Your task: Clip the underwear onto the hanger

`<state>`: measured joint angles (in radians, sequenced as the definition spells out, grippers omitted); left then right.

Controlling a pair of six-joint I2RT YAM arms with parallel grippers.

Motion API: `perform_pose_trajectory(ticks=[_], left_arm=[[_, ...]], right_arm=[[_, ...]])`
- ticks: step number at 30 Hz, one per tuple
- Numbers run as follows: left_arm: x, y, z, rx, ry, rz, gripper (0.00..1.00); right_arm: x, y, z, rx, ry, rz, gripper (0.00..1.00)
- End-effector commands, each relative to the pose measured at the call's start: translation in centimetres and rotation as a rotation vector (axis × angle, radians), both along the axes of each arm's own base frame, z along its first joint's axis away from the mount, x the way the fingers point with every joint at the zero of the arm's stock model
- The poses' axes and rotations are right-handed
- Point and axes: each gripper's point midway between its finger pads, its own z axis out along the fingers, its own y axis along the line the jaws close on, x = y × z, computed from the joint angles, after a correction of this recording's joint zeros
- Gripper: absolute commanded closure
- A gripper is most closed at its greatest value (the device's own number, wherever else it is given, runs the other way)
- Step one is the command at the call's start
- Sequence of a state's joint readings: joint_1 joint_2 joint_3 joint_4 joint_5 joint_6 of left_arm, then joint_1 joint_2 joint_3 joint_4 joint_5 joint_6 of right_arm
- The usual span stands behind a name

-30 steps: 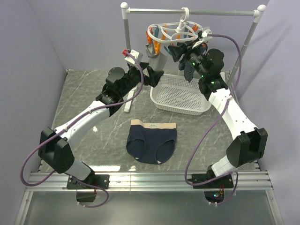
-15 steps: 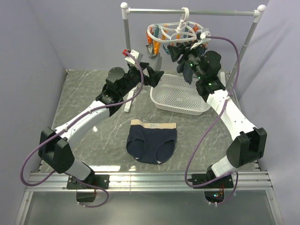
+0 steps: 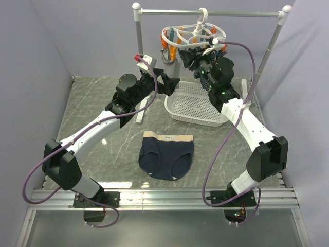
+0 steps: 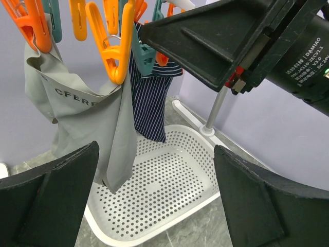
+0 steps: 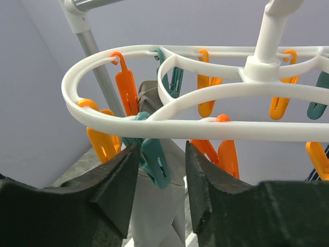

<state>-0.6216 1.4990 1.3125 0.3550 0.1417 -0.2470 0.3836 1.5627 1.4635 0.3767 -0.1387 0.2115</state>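
On the table: underwear [image 3: 167, 157] lies flat with its pale waistband toward the basket [image 3: 174, 112], well apart from both grippers and not yet clipped.
Up on the rail: hanger [image 3: 193, 36] hangs by its hook from the rail [image 3: 205, 13]. A grey cloth [image 4: 77, 113] and a striped cloth [image 4: 149, 103] are already pinned to it.
Right gripper [image 5: 160, 149]: raised to the hanger's ring, with its fingers either side of a teal pin [image 5: 154, 162]. I cannot tell whether they squeeze it or only flank it.
Left gripper [image 4: 155, 149]: spread wide and holding nothing, it hovers by the basket, facing the hung cloths.
Risk, swing: the hanger hangs from one hook, so a sideways push on the pin could swing or turn the ring and slip the pin from the fingers.
Risk, wrong catch: the pins crowd together, so the fingers could snag the orange pin [image 5: 126, 87] next to it, or the grey cloth.
Risk, knock: the two arms are near each other under the hanger, and a careless reach could bump them.
Risk, pickup: the flat, thin fabric may be pinched by one layer only, or dragged along the table.
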Motion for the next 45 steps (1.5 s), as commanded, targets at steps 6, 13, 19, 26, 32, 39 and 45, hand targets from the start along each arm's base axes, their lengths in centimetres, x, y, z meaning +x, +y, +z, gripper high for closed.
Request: perform_pose_trajectory(ticks=[6,13,19,26,32,39,45], left_arm=[[-0.1,-0.2,1.8,-0.046,-0.045,-0.008,0.02],[0.3,-0.4,4.1,-0.086,-0.151,-0.001,0.12],[-0.9,-0.6,5.6,-0.080,-0.303,-0.046,0.22],[-4.2,-2.5,6.9,-0.037,-0.486,-0.113,0.28],[-4.9,-3.8,6.7,-0.018,-0.539,-0.101,0.33],[-2.6,-5.3,6.3,-0.028,-0.493,-0.078,0.38],[-0.2,-6.0,5.8,-0.040,-0.444,-0.042,0.46]], right_arm=[[0.5,-0.9,3.0,0.058,-0.079,-0.082,0.66],[-0.5,-0.1,4.3,0.081,-0.043,-0.009,0.94],[-1.9,0.1,5.6,0.098,-0.001,0.031,1.00],[-2.6,-0.6,5.9,0.075,0.065,0.007,1.00],[-2.9,-1.3,5.4,0.060,0.149,-0.031,1.00],[-4.4,-0.7,5.7,0.083,0.182,0.029,1.00],[-4.7,-0.6,5.2,0.086,0.201,0.048,1.00]])
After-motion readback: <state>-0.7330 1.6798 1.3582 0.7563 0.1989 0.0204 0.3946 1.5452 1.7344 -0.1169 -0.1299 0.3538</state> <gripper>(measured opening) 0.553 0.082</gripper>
